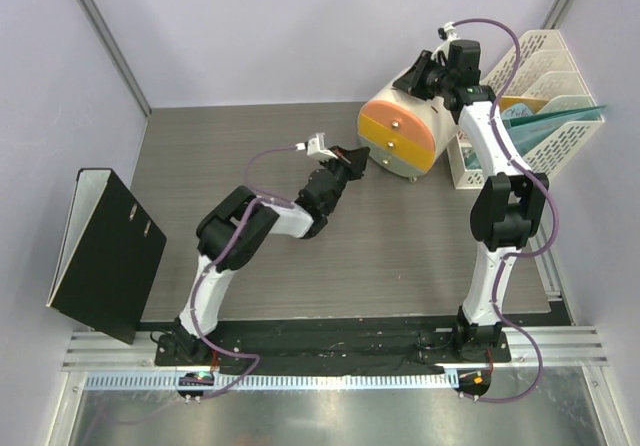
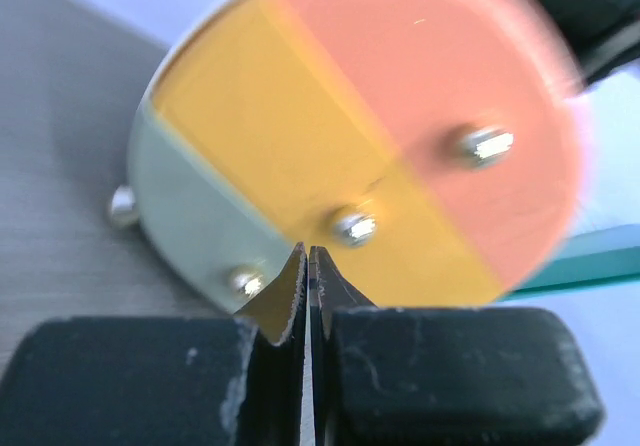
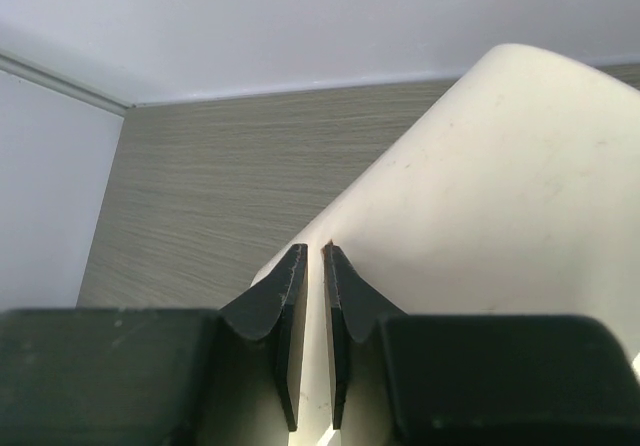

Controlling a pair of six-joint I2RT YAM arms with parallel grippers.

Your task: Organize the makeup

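Cream drum-shaped box point(image 1: 398, 126) with orange and yellow drawer fronts, resting on the grey wood-grain counter point(image 1: 250, 266). Left jaws shut tight, empty, tips just short of the silver knob point(image 2: 353, 226) on the drum's yellow drawer point(image 2: 290, 126). Right jaws a narrow slit apart, nothing visibly gripped, poised over the drum's cream wall at its rear. Makeup: in none of the views, whereabouts impossible to tell.

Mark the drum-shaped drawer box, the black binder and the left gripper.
drawer box point(image 1: 396, 136), top external view, on its orange-and-yellow front face.
black binder point(image 1: 105, 251), top external view, middle of its cover.
left gripper point(image 2: 308, 255), left wrist view, between its shut fingertips.
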